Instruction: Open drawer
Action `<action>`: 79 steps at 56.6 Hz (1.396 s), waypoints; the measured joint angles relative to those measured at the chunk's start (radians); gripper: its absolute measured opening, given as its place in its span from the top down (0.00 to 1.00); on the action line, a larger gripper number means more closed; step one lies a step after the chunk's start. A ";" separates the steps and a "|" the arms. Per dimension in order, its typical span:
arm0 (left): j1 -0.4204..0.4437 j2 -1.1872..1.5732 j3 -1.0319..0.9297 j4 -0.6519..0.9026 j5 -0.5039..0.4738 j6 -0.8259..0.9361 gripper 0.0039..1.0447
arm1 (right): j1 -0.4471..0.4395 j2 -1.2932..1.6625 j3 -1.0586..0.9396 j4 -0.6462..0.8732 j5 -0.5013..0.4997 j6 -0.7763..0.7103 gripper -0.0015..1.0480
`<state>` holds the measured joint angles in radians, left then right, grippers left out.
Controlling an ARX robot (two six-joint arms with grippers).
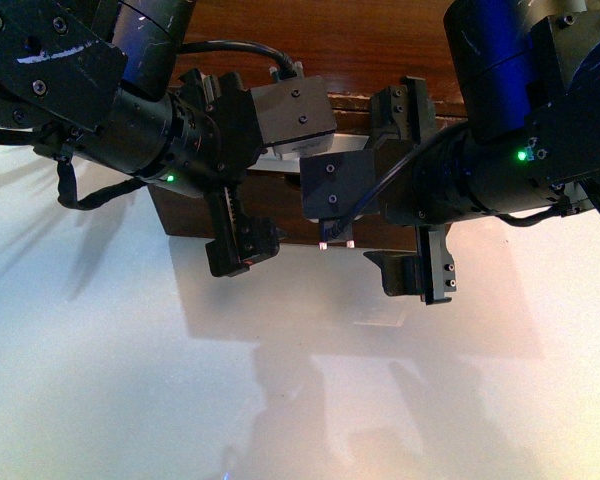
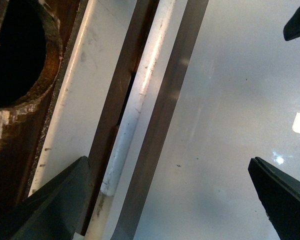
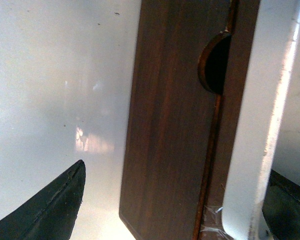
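Drawer point(image 3: 165, 125) sits at far side of white table point(image 1: 100, 360) under both arms, and we see left gripper point(image 2: 167, 160) and right gripper point(image 3: 175, 167) both spread wide, empty, left one straddling its handle point(image 2: 135, 110).

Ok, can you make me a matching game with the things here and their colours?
Things:
1. bar handle
2. drawer wood
3. little light on the right arm
4. left arm's fingers

Colours:
A. green
B. white
C. black
D. dark brown

Pairs: 1-B, 2-D, 3-A, 4-C
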<state>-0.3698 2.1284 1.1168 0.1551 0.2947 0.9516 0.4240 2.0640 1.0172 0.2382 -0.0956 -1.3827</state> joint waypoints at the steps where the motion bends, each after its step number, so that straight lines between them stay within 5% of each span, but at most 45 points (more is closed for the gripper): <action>1: 0.000 0.000 0.000 0.000 0.000 0.001 0.08 | 0.000 0.000 0.000 -0.002 -0.002 -0.001 0.09; 35: -0.002 -0.006 -0.001 -0.028 0.018 0.013 0.08 | -0.002 -0.011 -0.001 -0.044 -0.095 0.016 0.09; 79: -0.014 -0.076 -0.138 0.015 0.058 0.002 0.08 | 0.044 -0.098 -0.132 -0.061 -0.092 0.004 0.09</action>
<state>-0.3843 2.0521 0.9791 0.1703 0.3527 0.9531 0.4679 1.9659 0.8852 0.1772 -0.1879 -1.3785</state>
